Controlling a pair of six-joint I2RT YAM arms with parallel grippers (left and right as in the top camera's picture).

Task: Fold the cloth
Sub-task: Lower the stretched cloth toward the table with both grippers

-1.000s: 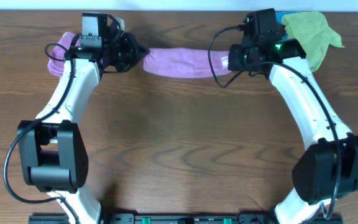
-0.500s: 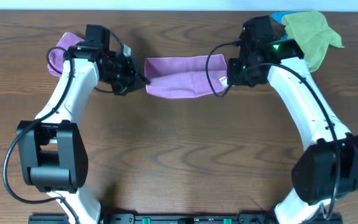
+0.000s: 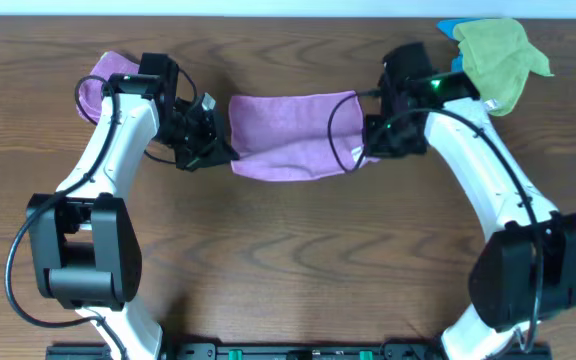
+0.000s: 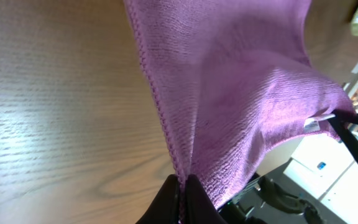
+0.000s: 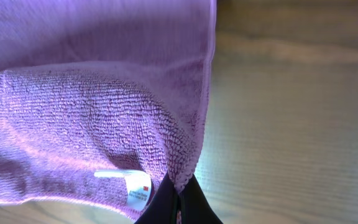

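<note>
Cloth: the lilac microfibre cloth (image 3: pixel 290 135) is stretched as a slack sheet between the two pairs of fingers. It spreads away past the fingertips, and its near edge sags between the two pinches. I cannot tell whether any part rests on the surface (image 3: pixel 288 260).
Left fingers: the left fingers (image 4: pixel 178 198) are pressed tight together on one corner at the stitched hem, and the fabric fans out ahead of the tips.
Right fingers: the right fingers (image 5: pixel 178 205) are pinched on the opposite corner. The hem runs straight away from the tips, and the white tag (image 5: pixel 133 186) hangs just beside them on the inner side.
Weight: probably very light, since the sheet hangs from two small pinches.
Stiffness: limp. It bellies and creases between the fingers and will likely fall into whatever shape it is laid in.
Grip: the looped pile looks grippy rather than slick, and the hem gives the fingers a thicker ridge to bite on. I judge a slip unlikely unless the two pinches pull hard apart.
Fragility: none to speak of, so a firm squeeze should do no harm.
Where to hold: at the corners on the hem, as now. A pinch at mid-edge would probably let both corners droop and spoil the fold line.
Neighbours: a yellow-green cloth (image 3: pixel 498 55) and a bright blue cloth (image 3: pixel 448 27) lie outward of the right fingers, well apart. A pinkish-purple cloth (image 3: pixel 100 85) lies outward of the left fingers, behind that arm.
</note>
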